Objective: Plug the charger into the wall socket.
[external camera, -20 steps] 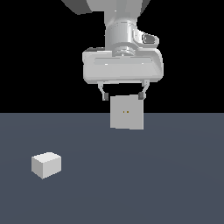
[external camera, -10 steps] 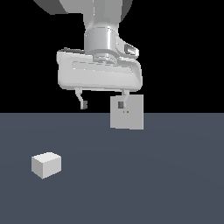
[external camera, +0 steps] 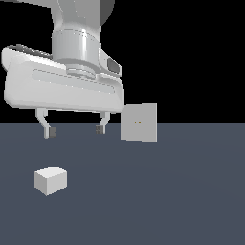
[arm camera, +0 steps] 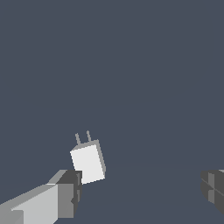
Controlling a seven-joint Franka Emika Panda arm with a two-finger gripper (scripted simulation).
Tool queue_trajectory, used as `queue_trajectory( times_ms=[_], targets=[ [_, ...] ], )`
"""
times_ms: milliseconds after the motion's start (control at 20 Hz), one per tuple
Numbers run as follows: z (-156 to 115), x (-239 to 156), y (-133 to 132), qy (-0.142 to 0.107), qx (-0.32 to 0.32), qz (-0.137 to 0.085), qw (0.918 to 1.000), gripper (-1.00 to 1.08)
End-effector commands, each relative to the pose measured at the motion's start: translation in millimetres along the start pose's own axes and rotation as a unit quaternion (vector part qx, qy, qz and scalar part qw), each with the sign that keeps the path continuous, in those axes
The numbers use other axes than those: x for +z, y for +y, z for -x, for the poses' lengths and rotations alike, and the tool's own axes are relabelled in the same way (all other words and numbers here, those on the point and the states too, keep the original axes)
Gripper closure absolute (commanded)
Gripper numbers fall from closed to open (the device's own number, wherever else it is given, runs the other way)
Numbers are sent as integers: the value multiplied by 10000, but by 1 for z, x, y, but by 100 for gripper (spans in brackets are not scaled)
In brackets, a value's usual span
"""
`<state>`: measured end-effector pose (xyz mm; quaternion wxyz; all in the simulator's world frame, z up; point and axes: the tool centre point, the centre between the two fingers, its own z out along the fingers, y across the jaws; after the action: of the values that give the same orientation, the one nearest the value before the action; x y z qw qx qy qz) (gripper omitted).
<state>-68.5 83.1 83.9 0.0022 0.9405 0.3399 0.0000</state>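
The charger [external camera: 50, 180] is found lying below the spread, empty gripper [external camera: 73, 129], nearer one finger, untouched.

Dark slate floor [external camera: 191, 201] w/ charger [external camera: 50, 180] flat on it (socket panel [external camera: 139, 123] upright further back)
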Motion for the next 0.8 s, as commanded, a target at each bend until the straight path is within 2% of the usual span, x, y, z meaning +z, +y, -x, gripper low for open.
queue_trajectory(
  times_ms=[0,350,750],
  targets=[
    [2,6,-15,31,-404,-9,9992,-92],
    [10,18,-42,76,-1107,-27,9938,-92],
    [13,22,-47,83,-1262,-32,9920,-92]
  ],
)
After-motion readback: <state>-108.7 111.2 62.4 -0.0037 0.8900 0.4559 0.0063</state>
